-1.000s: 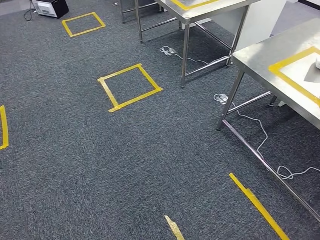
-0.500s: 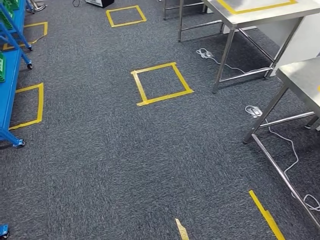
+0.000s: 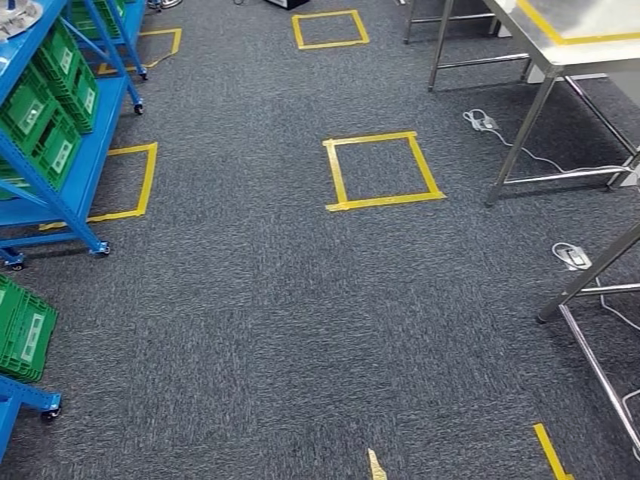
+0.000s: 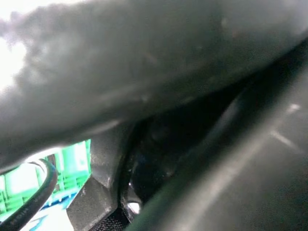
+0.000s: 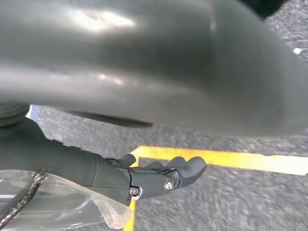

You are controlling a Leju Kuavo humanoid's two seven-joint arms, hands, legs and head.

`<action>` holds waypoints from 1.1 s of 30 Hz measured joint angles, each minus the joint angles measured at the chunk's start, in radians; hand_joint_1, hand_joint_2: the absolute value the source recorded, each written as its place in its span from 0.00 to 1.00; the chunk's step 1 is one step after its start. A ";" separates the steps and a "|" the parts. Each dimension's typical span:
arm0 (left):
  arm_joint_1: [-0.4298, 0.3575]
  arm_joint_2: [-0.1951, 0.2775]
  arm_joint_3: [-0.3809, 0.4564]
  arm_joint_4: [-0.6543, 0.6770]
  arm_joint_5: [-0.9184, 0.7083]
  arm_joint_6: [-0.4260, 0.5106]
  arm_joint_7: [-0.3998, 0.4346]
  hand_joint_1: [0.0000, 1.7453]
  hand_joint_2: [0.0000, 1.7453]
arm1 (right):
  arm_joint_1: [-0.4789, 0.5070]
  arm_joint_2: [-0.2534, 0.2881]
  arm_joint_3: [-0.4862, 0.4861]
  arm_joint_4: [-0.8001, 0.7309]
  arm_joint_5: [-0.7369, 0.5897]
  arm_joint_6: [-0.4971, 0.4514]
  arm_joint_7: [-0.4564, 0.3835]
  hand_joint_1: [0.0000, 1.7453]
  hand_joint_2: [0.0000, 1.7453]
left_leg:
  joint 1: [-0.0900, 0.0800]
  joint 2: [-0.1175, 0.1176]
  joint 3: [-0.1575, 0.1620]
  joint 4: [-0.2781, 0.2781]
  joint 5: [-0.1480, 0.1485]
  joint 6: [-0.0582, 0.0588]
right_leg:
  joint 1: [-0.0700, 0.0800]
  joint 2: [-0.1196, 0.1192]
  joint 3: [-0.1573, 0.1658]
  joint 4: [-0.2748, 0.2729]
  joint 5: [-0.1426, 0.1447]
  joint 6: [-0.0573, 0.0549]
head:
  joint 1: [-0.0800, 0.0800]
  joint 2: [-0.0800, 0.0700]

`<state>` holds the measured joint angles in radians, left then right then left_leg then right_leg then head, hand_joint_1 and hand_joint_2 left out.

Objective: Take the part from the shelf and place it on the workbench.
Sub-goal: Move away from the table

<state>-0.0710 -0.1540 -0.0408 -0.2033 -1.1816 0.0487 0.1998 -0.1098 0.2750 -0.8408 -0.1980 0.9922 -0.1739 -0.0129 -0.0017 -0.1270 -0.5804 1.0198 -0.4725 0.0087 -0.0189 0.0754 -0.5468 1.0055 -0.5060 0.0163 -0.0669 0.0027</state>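
Observation:
A blue shelf point(image 3: 75, 185) on castors stands at the left of the head view, with green bins point(image 3: 45, 110) on its boards; no part can be made out in them. The steel workbench point(image 3: 581, 35), marked with yellow tape, is at the far right. In the right wrist view my right hand point(image 5: 160, 175) hangs over the carpet, its dark fingers stretched out and holding nothing. In the left wrist view my left hand point(image 4: 109, 192) is a dark blur close to the lens with a green bin point(image 4: 72, 168) behind it; how its fingers lie is unclear.
Grey carpet with yellow tape squares point(image 3: 381, 170) lies ahead. Another green bin point(image 3: 23, 330) sits low at the near left. A second steel table's legs point(image 3: 589, 275) stand at the right, with a power strip point(image 3: 570, 255) and a white cable point(image 3: 483, 122) on the floor.
The camera has swung to the left: the steel tables slid toward the right edge and the blue shelf with green bins came into view at the left.

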 joint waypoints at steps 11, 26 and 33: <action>0.003 0.008 0.015 0.000 0.029 0.025 0.033 0.00 0.00 | 0.005 0.000 -0.003 0.000 -0.020 -0.003 -0.034 0.00 0.00 | -0.002 0.188 0.010 0.042 -0.016 -0.017 | 0.011 -0.166 0.035 -0.009 -0.025 -0.011 | -0.008 0.000; 0.018 0.002 0.046 0.000 0.045 0.079 0.007 0.00 0.00 | -0.005 0.000 0.021 0.000 0.036 0.018 -0.021 0.00 0.00 | -0.002 0.038 0.033 -0.007 -0.018 0.025 | 0.004 -0.014 -0.044 0.070 -0.005 0.011 | 0.002 0.000; 0.015 -0.001 0.056 0.000 0.040 0.072 -0.003 0.00 0.00 | -0.016 0.002 0.044 0.000 0.051 0.018 -0.002 0.00 0.00 | 0.004 0.069 -0.015 0.070 -0.061 -0.013 | 0.001 -0.041 0.005 -0.014 0.007 -0.018 | -0.003 0.000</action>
<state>-0.0563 -0.1554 0.0151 -0.2033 -1.1415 0.1206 0.1969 -0.1255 0.2767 -0.7970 -0.1980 1.0432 -0.1554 -0.0148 0.0020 -0.0584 -0.5954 1.0902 -0.5330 -0.0045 -0.0174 0.0341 -0.5415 0.9913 -0.4986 -0.0021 -0.0697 0.0027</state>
